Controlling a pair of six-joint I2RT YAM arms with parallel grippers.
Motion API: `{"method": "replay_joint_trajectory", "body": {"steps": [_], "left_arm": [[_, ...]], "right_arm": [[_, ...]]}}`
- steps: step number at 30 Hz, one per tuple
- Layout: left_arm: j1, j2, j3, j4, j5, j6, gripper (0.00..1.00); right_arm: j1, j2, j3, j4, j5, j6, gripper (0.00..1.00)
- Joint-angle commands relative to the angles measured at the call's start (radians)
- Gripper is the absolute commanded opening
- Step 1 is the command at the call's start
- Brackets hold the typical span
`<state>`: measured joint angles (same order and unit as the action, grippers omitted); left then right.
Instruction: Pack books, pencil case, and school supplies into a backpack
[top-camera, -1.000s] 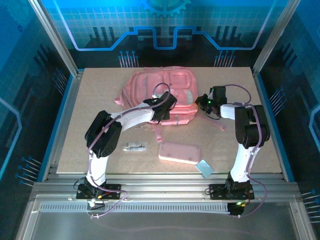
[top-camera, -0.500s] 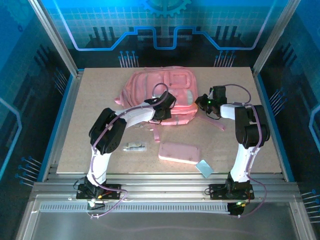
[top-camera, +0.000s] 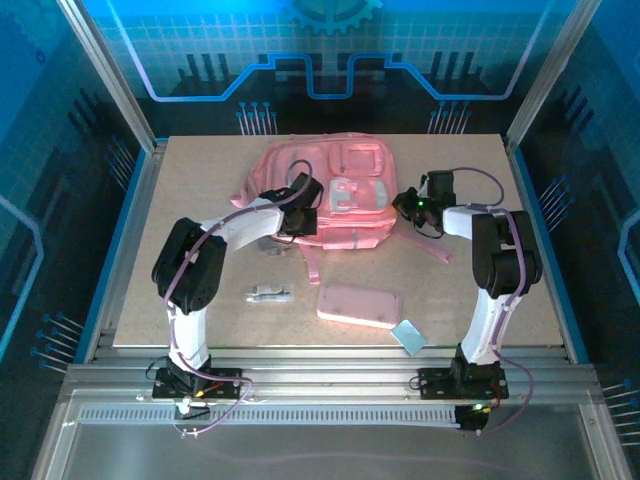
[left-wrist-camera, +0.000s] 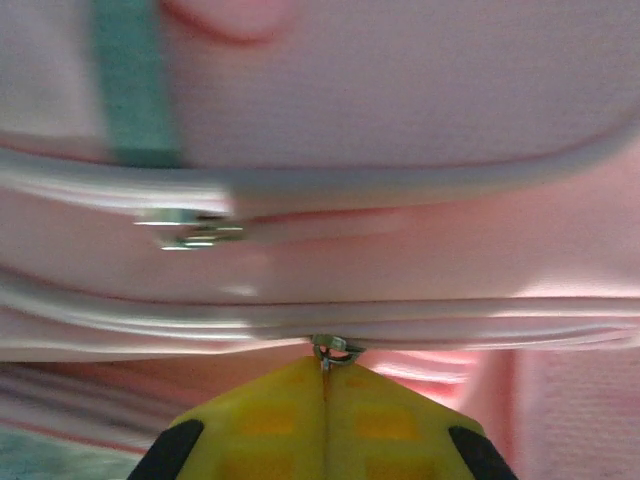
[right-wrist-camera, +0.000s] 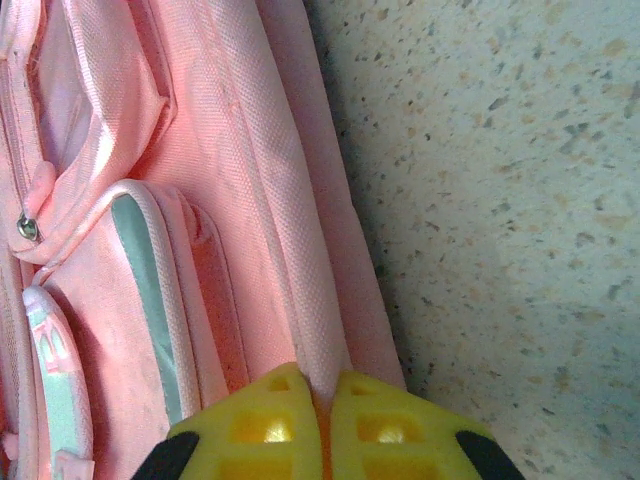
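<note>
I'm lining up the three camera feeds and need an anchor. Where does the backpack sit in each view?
Top external: the backpack lies at the table's far centre.
Left wrist: it spans the frame above the left gripper, whose jaws are shut on a zipper pull.
Right wrist: it covers the left half, its edge pinched in the right gripper.
Shared landmark: the pale teal-grey patch on its front.

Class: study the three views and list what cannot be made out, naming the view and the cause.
1. Inside the large pink fabric backpack: top view, its own fabric covers it.
2. Fingertips of the left gripper: top view, its wrist hides them.
3. Small metal zipper pull at those fingertips: left wrist view, blurred.
4. Short white-silver stick: top view, too small to identify.
5. Mint-trimmed pockets: right wrist view, cut off by the left edge.
</note>
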<state>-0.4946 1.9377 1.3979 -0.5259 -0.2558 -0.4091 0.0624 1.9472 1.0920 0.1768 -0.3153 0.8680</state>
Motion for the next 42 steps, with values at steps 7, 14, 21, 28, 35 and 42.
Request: {"method": "replay_joint_trajectory", "body": {"steps": [7, 14, 21, 28, 35, 42], "left_arm": [[0.083, -0.103, 0.024, -0.109, 0.079, 0.262, 0.0], [0.009, -0.073, 0.257, -0.104, 0.422, 0.213, 0.0], [-0.072, 0.031, 0.442, -0.095, 0.478, 0.199, 0.0], [-0.131, 0.089, 0.5, -0.064, 0.494, 0.186, 0.0], [-0.166, 0.066, 0.455, -0.021, 0.533, 0.162, 0.0], [-0.18, 0.021, 0.377, -0.017, 0.51, 0.18, 0.0]], "right_arm": [[-0.078, -0.032, 0.065, -0.117, 0.083, -0.049, 0.0], [-0.098, -0.181, 0.094, -0.255, 0.051, -0.103, 0.45], [-0.092, -0.349, 0.023, -0.37, -0.11, -0.032, 0.68], [-0.023, -0.443, -0.149, -0.179, -0.224, 0.233, 0.68], [0.075, -0.399, -0.241, -0.021, -0.186, 0.404, 0.67], [0.146, -0.244, -0.219, 0.206, -0.12, 0.466, 0.15]]}}
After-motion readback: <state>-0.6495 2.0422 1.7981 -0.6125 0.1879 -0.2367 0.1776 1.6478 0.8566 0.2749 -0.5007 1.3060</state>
